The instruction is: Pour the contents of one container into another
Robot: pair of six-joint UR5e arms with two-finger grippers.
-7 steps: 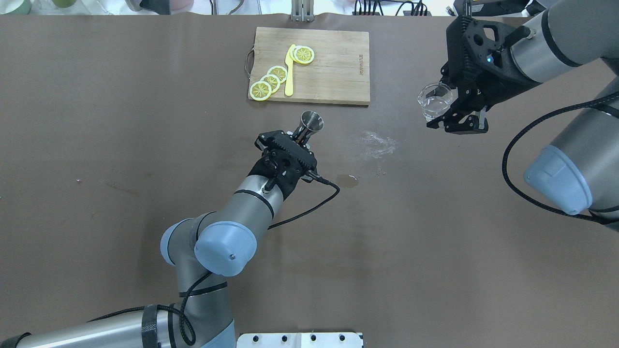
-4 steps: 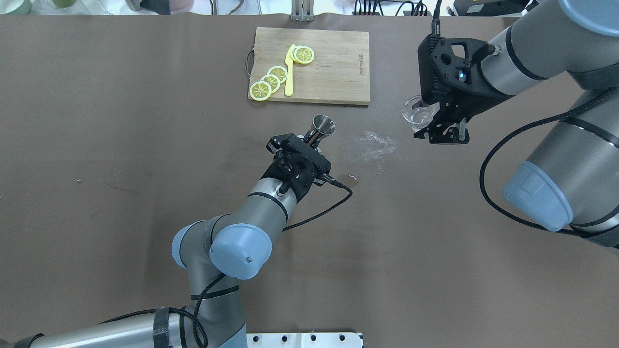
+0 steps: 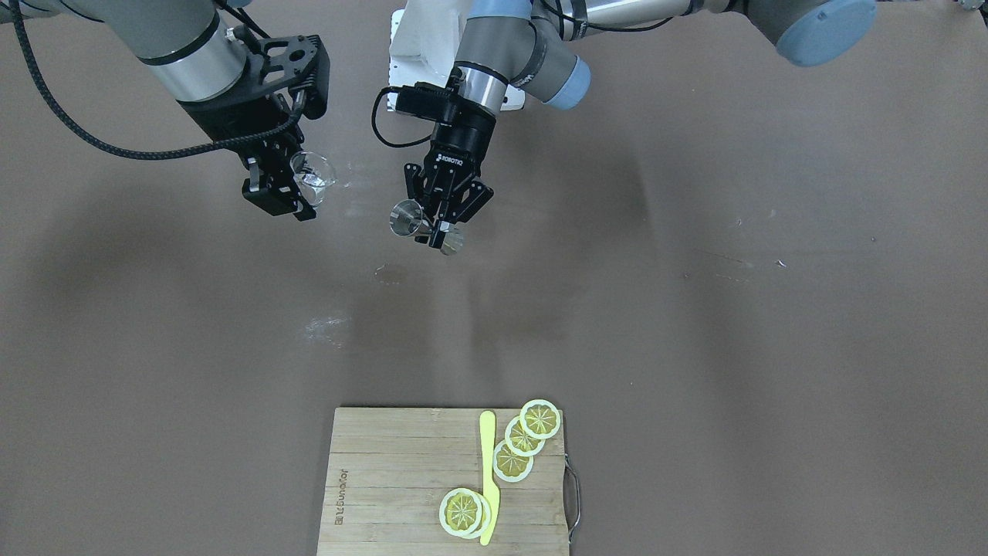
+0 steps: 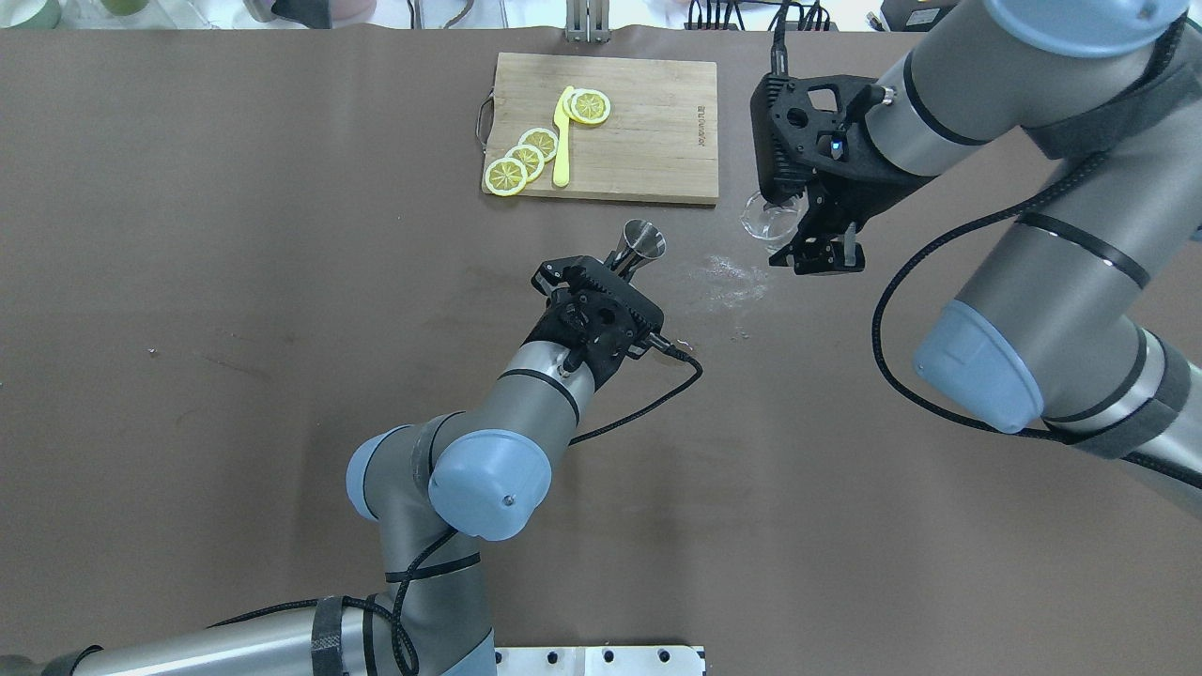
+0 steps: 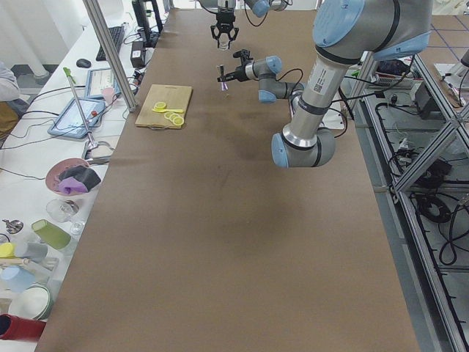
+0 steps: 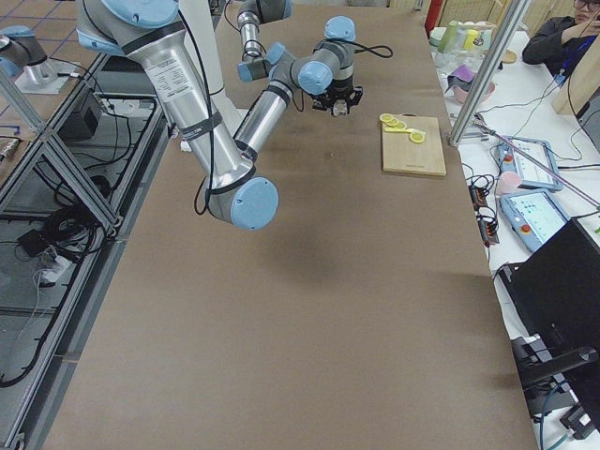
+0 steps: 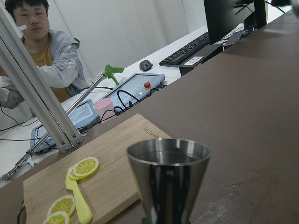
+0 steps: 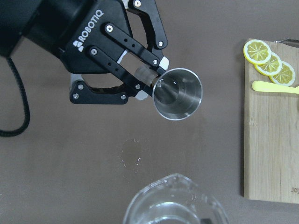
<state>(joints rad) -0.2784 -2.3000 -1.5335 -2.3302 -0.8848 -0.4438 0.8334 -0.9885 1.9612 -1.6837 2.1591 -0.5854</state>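
The brown worktop (image 4: 235,282) carries a wooden cutting board (image 4: 648,131) at its far edge. The right gripper (image 4: 796,239) has its jaws closed on the clear glass tumbler (image 4: 765,218), which hangs above the worktop just right of the board's near right corner. The left gripper (image 4: 623,267) has its jaws pinched narrow round the waist of the steel jigger (image 4: 643,239). The jigger is mouth-up over the worktop's middle, left of the tumbler and apart from it. Lemon slices (image 4: 526,155) and a yellow knife (image 4: 562,141) lie on the board's left half.
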